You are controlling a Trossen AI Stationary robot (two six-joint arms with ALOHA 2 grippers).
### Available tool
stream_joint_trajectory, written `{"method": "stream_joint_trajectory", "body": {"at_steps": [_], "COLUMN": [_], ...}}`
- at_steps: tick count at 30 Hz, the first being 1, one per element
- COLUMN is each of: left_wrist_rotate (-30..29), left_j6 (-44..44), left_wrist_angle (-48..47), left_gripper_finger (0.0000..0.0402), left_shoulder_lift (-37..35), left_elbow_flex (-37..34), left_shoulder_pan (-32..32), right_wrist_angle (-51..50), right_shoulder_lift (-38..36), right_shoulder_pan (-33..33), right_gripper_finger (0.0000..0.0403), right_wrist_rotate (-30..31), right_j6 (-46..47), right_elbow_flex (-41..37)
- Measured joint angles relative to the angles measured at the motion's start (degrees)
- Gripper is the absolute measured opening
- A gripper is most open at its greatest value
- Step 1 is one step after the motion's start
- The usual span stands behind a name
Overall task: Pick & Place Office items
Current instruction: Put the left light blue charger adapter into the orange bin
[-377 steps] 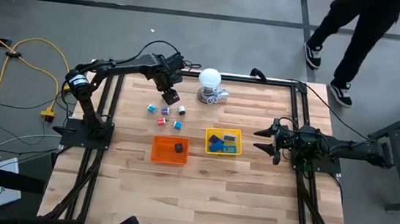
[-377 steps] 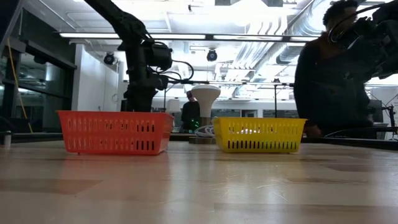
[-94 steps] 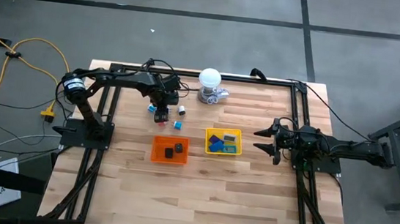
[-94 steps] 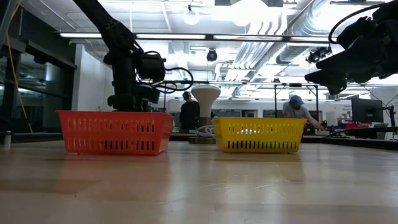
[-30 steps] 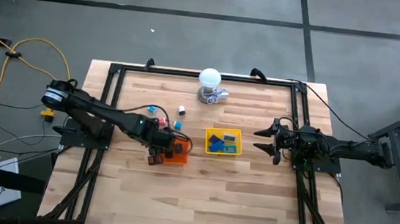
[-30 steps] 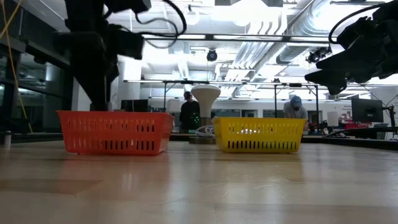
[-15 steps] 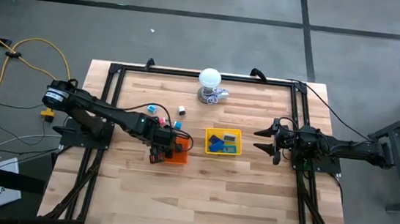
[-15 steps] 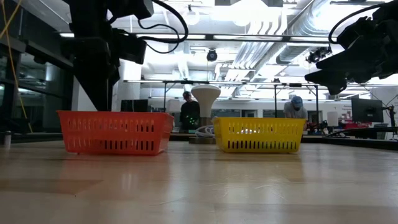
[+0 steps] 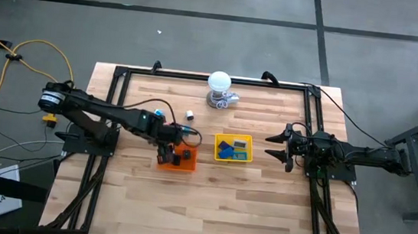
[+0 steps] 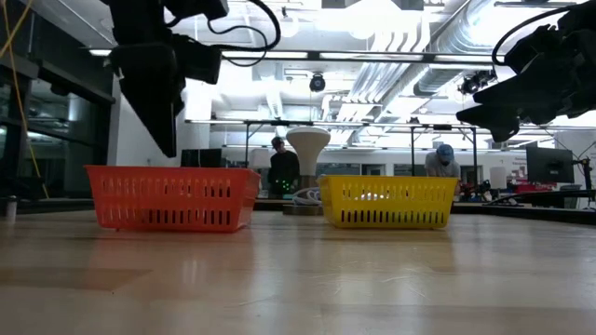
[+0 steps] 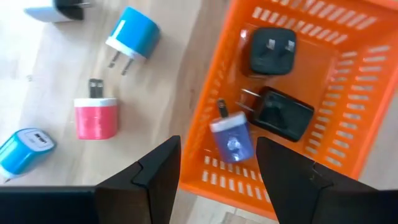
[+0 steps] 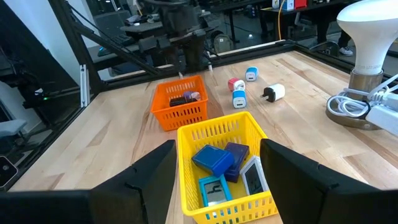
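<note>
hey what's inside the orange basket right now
The orange basket holds three plug adapters: two black ones and a purple one, lying below the open left gripper. In the high view the arm covers part of the basket.

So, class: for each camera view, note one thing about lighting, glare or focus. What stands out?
Low view: bright ceiling lights leave the left arm a dark silhouette, and the near table shows a soft sheen. Left wrist view: the purple charger in the orange basket looks blurred. High view: light is even.
</note>
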Motion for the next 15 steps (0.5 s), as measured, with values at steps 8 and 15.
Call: {"method": "stream_joint_trajectory", "body": {"at_steps": [8, 15], "left_wrist_rotate": [0.03, 1.84], "left_j6": [-1.48, 9.44], "left_wrist_angle": [-1.5, -4.0], "left_gripper_finger": [0.0203, 0.0203], "left_shoulder_lift": [-2.21, -3.37], "left_elbow_flex": [0.0, 0.0], "left_shoulder_pan": [9.91, 24.99], "right_wrist_angle": [0.0, 0.0], "right_shoulder_lift": [0.0, -0.02], "right_shoulder_pan": [0.0, 0.0], "right_gripper_finger": [0.022, 0.022], "right_wrist_rotate": [0.01, 0.02], "right_j6": [0.02, 0.0], "right_elbow_flex": [0.0, 0.0]}}
